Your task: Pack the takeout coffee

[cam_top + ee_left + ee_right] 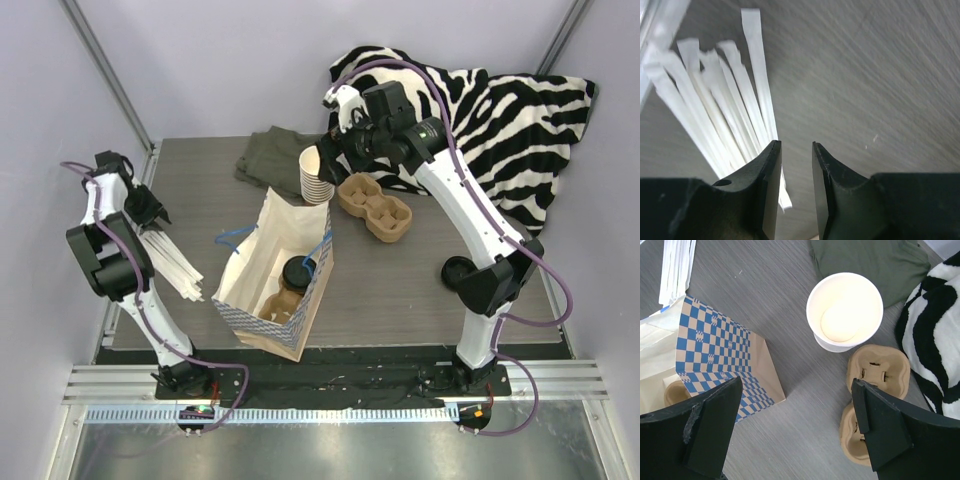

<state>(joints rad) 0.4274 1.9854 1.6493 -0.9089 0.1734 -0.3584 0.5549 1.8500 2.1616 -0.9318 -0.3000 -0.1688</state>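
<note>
- Takeout coffee (298, 271) shows from above as a round black lid, with a brown body below it that is partly hidden.
- It stands upright inside the paper bag (245, 265), close to the bag's right wall and under a blue handle. Something brown sits around its foot, but I cannot tell what it is.
- The bag stands open-mouthed on the table (400, 300), with its near end almost at the table's front edge. Its outer side is checked in blue and tan.
- The left gripper (796, 145) is at the table's left edge over a fan of white wrapped straws (725, 100). Its jaws are drawn close with a narrow gap left. One straw end shows in that gap, and I cannot tell whether it is pinched.
- The right gripper (795, 385) hangs with its jaws spread wide, holding nothing, above bare table between the bag and the pulp carrier (877, 370).
- A stack of cups (845, 310) stands just behind the bag's far corner, touching or nearly touching the carrier.
- A green cloth (870, 260) lies at the back, left of centre, and a zebra cloth (510, 110) fills the back right.
- The widest open surface lies right of the bag, in front of the carrier.
</note>
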